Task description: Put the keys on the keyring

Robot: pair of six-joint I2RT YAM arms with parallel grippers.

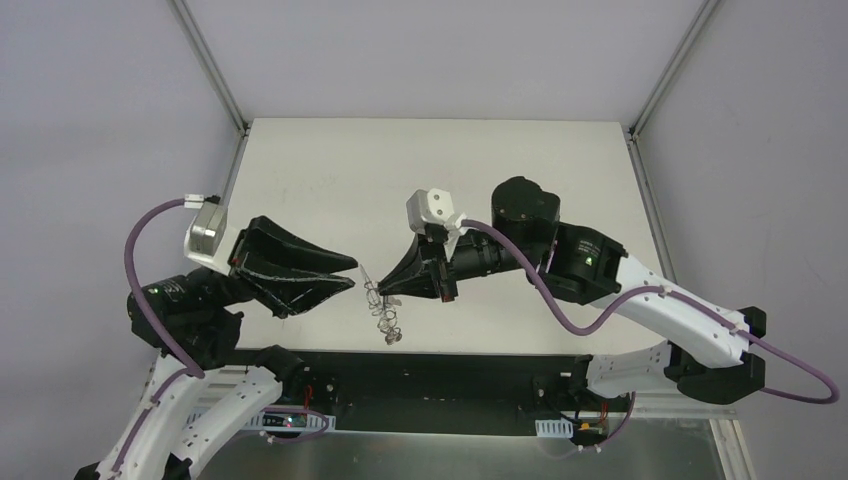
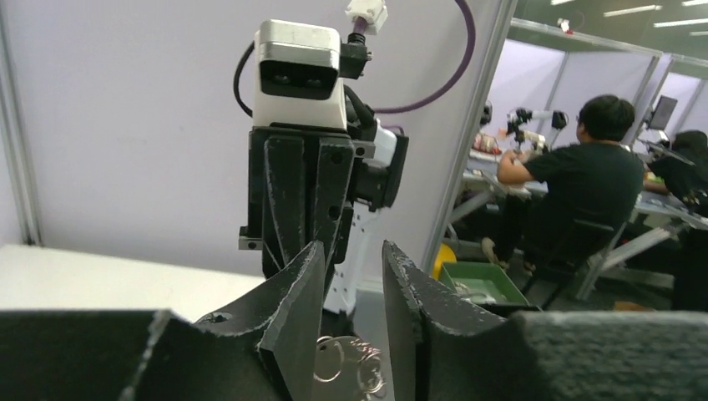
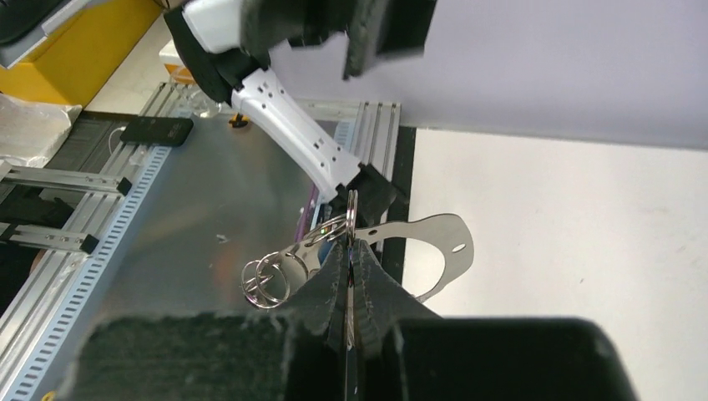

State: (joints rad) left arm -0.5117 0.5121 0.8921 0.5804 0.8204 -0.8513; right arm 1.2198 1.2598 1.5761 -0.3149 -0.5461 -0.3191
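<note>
My right gripper (image 1: 383,291) is shut on the keyring (image 1: 385,318) and holds it above the table's near edge. In the right wrist view the fingers (image 3: 334,276) pinch a thin metal edge. A flat silvery band (image 3: 455,242) loops out to the right and small split rings (image 3: 271,276) hang to the left. A small bluish spot beside the left finger may be the key; I cannot tell. My left gripper (image 1: 354,274) is open and empty, its tips just left of the keyring. In the left wrist view (image 2: 355,251) the rings (image 2: 346,368) show low between its fingers.
The white table (image 1: 440,170) stretches behind both grippers. Its black front rail (image 1: 430,365) lies just below the hanging rings. The right arm's wrist camera (image 2: 299,75) faces the left gripper at close range. A person sits at benches beyond the cell wall (image 2: 584,175).
</note>
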